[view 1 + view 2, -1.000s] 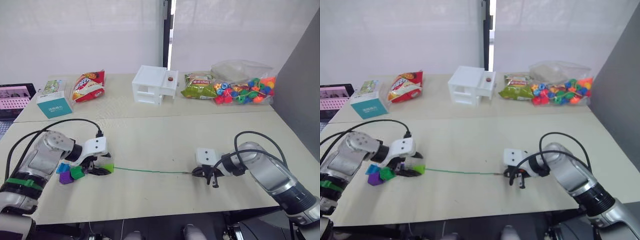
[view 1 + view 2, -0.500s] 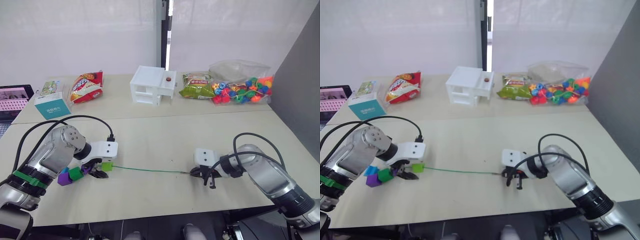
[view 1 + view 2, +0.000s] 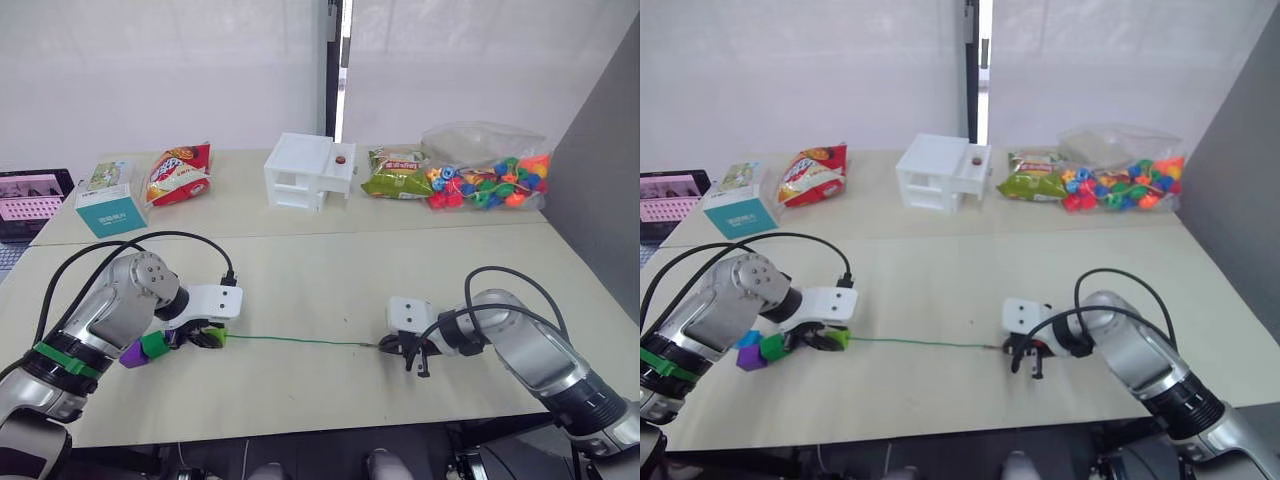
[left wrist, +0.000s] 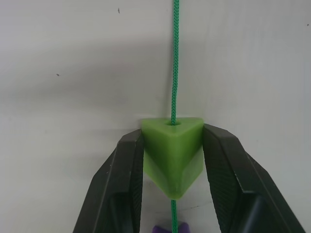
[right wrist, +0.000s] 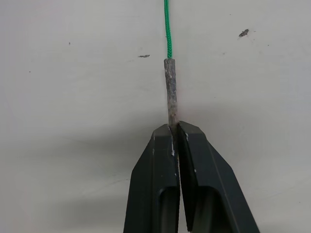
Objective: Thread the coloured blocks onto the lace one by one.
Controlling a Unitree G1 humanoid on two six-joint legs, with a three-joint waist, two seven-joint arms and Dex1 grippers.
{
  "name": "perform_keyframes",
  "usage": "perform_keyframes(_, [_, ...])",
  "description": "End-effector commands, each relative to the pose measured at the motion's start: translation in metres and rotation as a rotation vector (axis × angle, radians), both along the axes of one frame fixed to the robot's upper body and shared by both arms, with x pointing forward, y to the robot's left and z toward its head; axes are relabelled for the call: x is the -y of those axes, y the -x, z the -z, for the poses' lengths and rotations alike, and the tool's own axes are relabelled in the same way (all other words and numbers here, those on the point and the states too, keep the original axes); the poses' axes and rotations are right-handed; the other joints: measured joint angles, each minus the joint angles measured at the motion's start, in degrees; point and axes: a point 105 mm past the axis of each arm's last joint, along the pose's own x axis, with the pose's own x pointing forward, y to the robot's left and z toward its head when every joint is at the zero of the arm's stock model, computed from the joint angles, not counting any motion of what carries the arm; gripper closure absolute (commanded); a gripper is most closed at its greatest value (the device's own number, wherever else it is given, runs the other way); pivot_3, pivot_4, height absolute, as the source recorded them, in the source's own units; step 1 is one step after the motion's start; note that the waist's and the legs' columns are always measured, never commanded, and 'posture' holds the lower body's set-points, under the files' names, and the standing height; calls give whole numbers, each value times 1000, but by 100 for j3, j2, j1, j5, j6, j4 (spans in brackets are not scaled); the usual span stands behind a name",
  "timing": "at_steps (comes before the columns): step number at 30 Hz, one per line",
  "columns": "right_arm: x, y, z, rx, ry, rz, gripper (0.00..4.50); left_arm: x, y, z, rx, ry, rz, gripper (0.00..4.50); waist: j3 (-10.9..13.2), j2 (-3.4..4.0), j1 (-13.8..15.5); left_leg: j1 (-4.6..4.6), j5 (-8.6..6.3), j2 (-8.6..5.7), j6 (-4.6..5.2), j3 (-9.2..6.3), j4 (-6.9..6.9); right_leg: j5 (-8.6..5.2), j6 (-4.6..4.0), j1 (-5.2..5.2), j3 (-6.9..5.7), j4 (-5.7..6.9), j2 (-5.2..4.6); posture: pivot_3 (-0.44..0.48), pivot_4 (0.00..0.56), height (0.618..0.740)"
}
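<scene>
left gripper (image 4: 172, 150): low at 9 o'clock on the near table, its two black fingers (image 4: 127, 170) clamped on the sides of the light green block (image 4: 173, 148).
light green block: threaded, the lace going in at its hole and coming out behind it.
other blocks: a dark green block (image 3: 154, 345) and a purple block (image 3: 131, 354) sit just beside the light green one toward 9 o'clock; a blue one (image 3: 748, 339) peeks out behind them.
lace (image 3: 300, 341): thin green string lying straight along the table (image 3: 320, 280) from 9 o'clock toward 3 o'clock, between the two grippers.
right gripper (image 5: 173, 130): at 3 o'clock, fingers pressed together on the stiff dark tip (image 5: 170, 92) of the lace.
far table, 10 o'clock: teal box (image 3: 109, 209), red snack bag (image 3: 178, 171).
far table, 12 o'clock: white drawer cabinet (image 3: 308, 171).
far table, 2 o'clock: green snack bag (image 3: 398, 175), clear bag of coloured beads (image 3: 487, 170).
</scene>
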Motion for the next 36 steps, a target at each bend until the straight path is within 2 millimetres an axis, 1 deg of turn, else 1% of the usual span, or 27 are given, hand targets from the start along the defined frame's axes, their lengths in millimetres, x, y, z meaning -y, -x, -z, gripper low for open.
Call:
perform_keyframes(1, [4, 1, 3, -12, 17, 3, 4500, -20, -1, -7, 25, -43, -42, 3226, 1, -1, -5, -1, 0, 0, 0, 0, 0, 0, 0, 0, 0, 0, 0, 0, 150, 740])
perform_keyframes(2, [6, 1, 2, -11, 20, 6, 4500, -27, 0, -7, 24, -55, -49, 3226, 1, -1, -10, -2, 0, 0, 0, 0, 0, 0, 0, -2, 0, -1, 0, 0, 150, 740])
perform_keyframes(3, [12, 0, 1, -8, 27, 17, 4500, -40, 3, -8, 20, -78, -66, 3226, 1, -1, -15, -3, 0, 0, 0, 0, -1, 0, 0, -3, 0, -1, 0, 0, 150, 740])
perform_keyframes(4, [16, -1, 0, -6, 33, 24, 4500, -48, 5, -8, 17, -95, -77, 3226, 1, -1, -22, -5, 0, 0, 0, 0, -1, 0, 0, -4, 0, 0, 0, 0, 150, 740])
perform_keyframes(5, [24, -2, -3, -1, 46, 40, 4500, -60, 7, -9, 23, -119, -96, 3226, 1, -1, -27, -6, 0, 0, 0, 0, -2, 0, 0, -5, 0, 0, 0, 0, 150, 740])
perform_keyframes(6, [32, -4, -6, 5, 54, 57, 4500, -68, 7, -12, 32, -132, -112, 3226, 1, -1, -28, -8, -1, 0, 1, 0, -3, 0, 0, -7, 0, 0, 0, 0, 150, 740])
perform_keyframes(8, [42, -7, -10, 12, 64, 78, 4500, -72, 8, -15, 39, -138, -118, 3226, 3, -2, -4, -15, -1, 0, 1, 0, -3, 0, 0, -7, -1, 0, 0, 0, 150, 740])
perform_keyframes(12, [61, -11, -12, 19, 98, 109, 4500, -73, 8, -23, 50, -156, -97, 3226, 5, -4, 32, -28, -1, 0, 1, 2, 0, 0, 1, -9, -2, -1, -2, 0, 150, 740])
perform_keyframes(15, [68, -11, -10, 11, 110, 118, 4500, -74, 6, -28, 72, -196, -67, 3226, 10, -10, 28, -31, -1, 0, 1, 2, -1, 0, 0, -17, -2, -1, -1, 0, 150, 740])
perform_keyframes(18, [71, -11, -5, 1, 115, 121, 4500, -66, 5, -28, 75, -179, -41, 3226, 10, -11, 26, -32, -1, 0, 1, 2, -1, 0, 0, -17, -3, -1, -1, 0, 150, 740])
perform_keyframes(22, [70, -8, 1, -28, 119, 120, 4500, -66, -3, -22, 126, -216, -2, 3226, 10, -12, 25, -31, -1, 0, 1, 2, 0, 0, 1, -15, -3, -1, -1, 0, 150, 740])
perform_keyframes(26, [73, -5, 4, -51, 132, 121, 4500, -53, -7, -21, 142, -163, 31, 3226, 9, -15, 50, -31, -1, 0, 1, 2, 3, 0, 0, -11, -3, -1, -1, 0, 150, 740])
perform_keyframes(28, [76, -4, 6, -57, 142, 129, 4500, -52, -3, -18, 121, -167, 44, 3226, 9, -16, 60, -31, -1, 0, 1, 2, 4, 0, 1, -9, -3, -1, -1, 0, 150, 740])
perform_keyframes(33, [97, -1, 9, -70, 197, 170, 4500, -51, 7, -13, 91, -173, 69, 3226, 9, -16, 103, -31, -1, 0, 1, 2, 3, 0, 1, -7, -3, -2, -2, 0, 150, 740])
perform_keyframes(36, [102, 1, 10, -85, 206, 181, 4500, -50, 14, -10, 76, -167, 98, 3226, 9, -16, 106, -31, -1, 0, 1, 2, 3, 0, 1, -5, -3, -5, -3, 0, 150, 740])
